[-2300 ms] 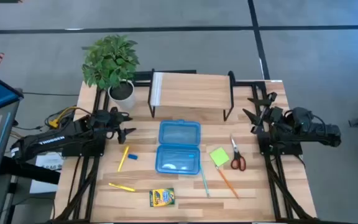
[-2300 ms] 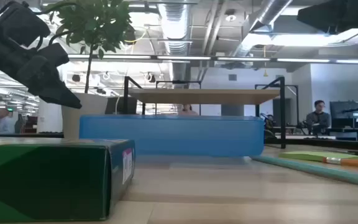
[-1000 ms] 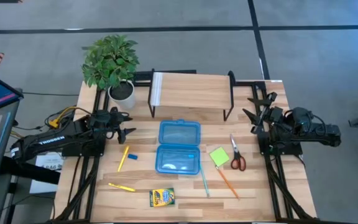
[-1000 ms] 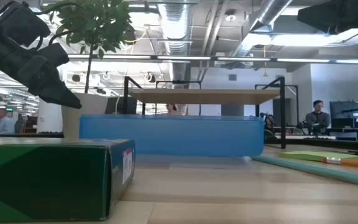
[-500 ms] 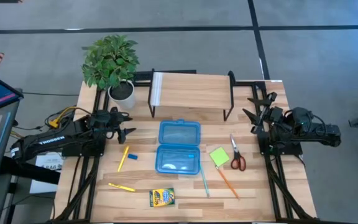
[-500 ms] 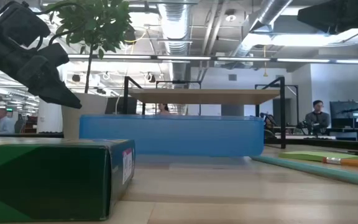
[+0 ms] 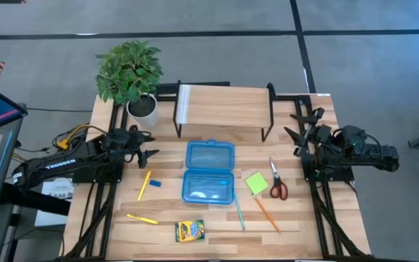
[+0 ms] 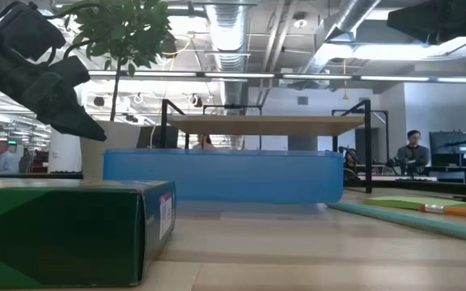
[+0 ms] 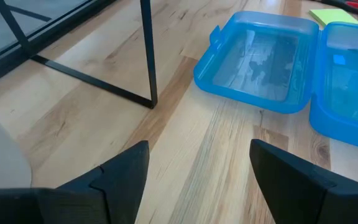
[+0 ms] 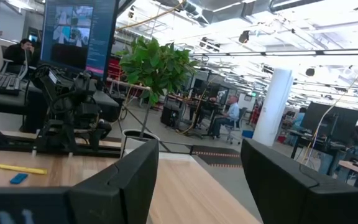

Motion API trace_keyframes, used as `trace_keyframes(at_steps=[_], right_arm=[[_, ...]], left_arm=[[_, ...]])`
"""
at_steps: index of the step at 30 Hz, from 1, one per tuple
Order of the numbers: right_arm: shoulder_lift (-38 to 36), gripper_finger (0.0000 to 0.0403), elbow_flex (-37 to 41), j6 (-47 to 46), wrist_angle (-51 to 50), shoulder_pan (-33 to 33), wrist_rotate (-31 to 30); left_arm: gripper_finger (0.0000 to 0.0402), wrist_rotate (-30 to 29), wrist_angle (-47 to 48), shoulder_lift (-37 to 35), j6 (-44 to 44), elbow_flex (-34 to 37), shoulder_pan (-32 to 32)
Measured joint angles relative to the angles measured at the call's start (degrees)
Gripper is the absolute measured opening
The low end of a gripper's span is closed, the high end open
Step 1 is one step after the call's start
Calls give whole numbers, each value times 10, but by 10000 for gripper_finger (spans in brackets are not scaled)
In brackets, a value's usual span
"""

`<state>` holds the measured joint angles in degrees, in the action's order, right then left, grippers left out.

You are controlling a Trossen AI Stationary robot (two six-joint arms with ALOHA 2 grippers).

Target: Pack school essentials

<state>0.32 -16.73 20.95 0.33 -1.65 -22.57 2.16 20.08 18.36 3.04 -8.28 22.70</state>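
Jaws of both grippers stand apart and empty — the left gripper (image 7: pixel 150 148) hangs at the left edge of the tabletop (image 7: pixel 217 229), the right gripper (image 7: pixel 297 132) at the right edge, each well away from the stationery. At frame centre in the high view lies the blue case (image 7: pixel 209 171), opened flat. Just right of it sits the lime-green sticky-note pad (image 7: pixel 257 183), with the red-handled scissors (image 7: pixel 276 182) beside that. A teal pencil (image 7: pixel 238 211) and an orange pencil (image 7: pixel 266 212) lie lower right of the case. Left of the case are a yellow pencil (image 7: pixel 144 185) and a tiny blue eraser (image 7: pixel 156 183); a second yellow pencil (image 7: pixel 142 218) and the crayon box (image 7: pixel 189 231) lie near the lower edge. A potted plant (image 7: pixel 130 73) stands upper left, beside a small wooden shelf (image 7: pixel 224 108) at the top centre
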Motion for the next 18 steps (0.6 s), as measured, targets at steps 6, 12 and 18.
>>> trace_keyframes(at_steps=[6,12,18], right_arm=[[0,254,0,-85,46,0,7],[0,254,0,-205,102,0,17],[4,254,0,-257,92,0,9]], left_arm=[[267,0,0,0,0,0,0],[267,0,0,0,0,0,0],[267,0,0,0,0,0,0]])
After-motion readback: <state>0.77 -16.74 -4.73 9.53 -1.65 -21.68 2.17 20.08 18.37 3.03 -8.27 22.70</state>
